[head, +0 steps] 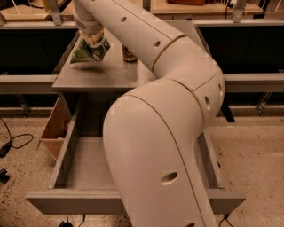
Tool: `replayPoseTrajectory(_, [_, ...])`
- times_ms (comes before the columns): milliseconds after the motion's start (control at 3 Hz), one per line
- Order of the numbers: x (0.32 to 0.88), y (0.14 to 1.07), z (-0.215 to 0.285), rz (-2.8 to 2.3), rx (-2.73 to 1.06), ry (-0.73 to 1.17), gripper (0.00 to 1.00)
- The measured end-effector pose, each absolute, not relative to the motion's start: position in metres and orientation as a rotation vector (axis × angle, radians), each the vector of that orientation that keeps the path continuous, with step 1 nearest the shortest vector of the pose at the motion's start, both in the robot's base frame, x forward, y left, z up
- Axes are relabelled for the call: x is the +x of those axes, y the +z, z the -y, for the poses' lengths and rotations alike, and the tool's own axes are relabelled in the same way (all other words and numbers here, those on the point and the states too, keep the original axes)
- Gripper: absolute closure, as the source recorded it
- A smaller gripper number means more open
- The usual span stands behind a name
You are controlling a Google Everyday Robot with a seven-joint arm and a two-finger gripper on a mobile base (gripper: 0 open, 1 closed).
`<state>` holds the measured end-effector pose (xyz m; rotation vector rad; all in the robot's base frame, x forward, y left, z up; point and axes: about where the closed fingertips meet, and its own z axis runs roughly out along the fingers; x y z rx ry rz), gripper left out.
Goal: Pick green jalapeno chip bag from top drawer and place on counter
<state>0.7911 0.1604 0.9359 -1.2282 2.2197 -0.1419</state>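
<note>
My gripper [92,39] is at the upper left, above the left part of the grey counter [104,74]. It is opening around the top of the green jalapeno chip bag [90,52], which is just above the counter with its shadow below it. The top drawer [84,166] stands pulled open beneath the counter, with its visible floor bare. My large white arm covers the drawer's middle and right side.
A gold-brown drink can [129,54] stands on the counter just right of the bag, partly behind my arm. A tan cardboard box [55,127] sits on the floor left of the drawer. Light wooden tabletops [199,9] run along the back. Cables [13,142] lie at the left.
</note>
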Motion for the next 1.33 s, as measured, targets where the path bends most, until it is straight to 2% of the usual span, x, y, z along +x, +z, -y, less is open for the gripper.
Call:
replayPoseTrajectory(333, [0.791,0.936,-0.16,-2.22,-1.228,-0.142,0.35])
replayPoseTrajectory(667, [0.791,0.936,-0.16,-2.22,-1.228,-0.142,0.04])
replayPoseTrajectory(1000, [0.791,0.936,-0.16,-2.219,-1.228,-0.141,0.0])
replayPoseTrajectory(1333, [0.781,0.988,-0.143,-2.092,-1.226,0.012,0.0])
